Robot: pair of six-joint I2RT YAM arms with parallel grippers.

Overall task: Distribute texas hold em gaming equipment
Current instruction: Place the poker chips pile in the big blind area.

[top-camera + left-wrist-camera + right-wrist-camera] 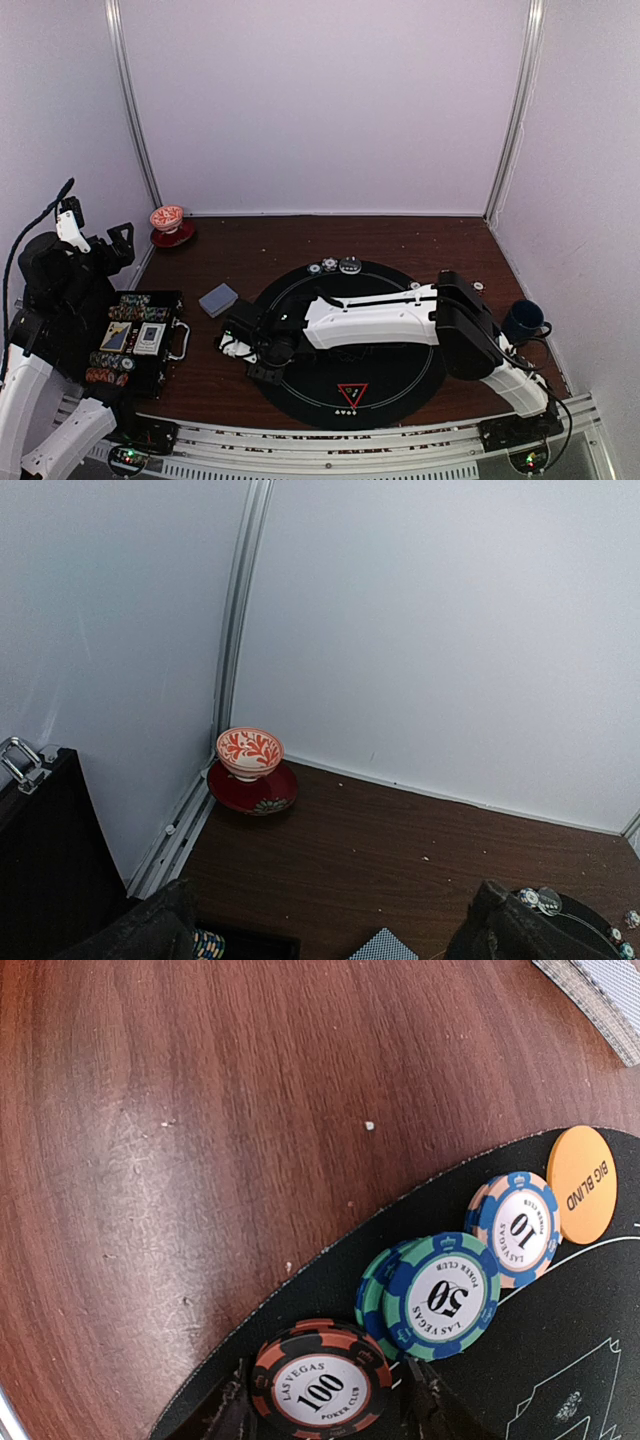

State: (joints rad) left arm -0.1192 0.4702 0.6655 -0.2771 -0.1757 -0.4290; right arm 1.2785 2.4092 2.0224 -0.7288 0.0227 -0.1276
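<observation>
Right wrist view, lower centre: a black-and-orange 100 chip (320, 1385) lies flat, face up, on the rim of a black mat (560, 1360), just beside bare wooden table (200, 1110). The right gripper (328, 1422) stands astride it, jaws partly spread, one dark finger on each side; whether they touch the chip cannot be told. Up and right along the rim sit a green-and-blue 50 chip (442, 1298) overlapping another, a 10 chip (520, 1228), then an orange button (583, 1182). Being round, the 100 chip has no long axis; its lettering reads upright in the frame. Likely risks: jaws could skid over so thin a chip, push it off the mat, or knock the 50 chip close at its upper right. Left wrist view: the left gripper (330, 935) is spread wide, holding nothing.
</observation>
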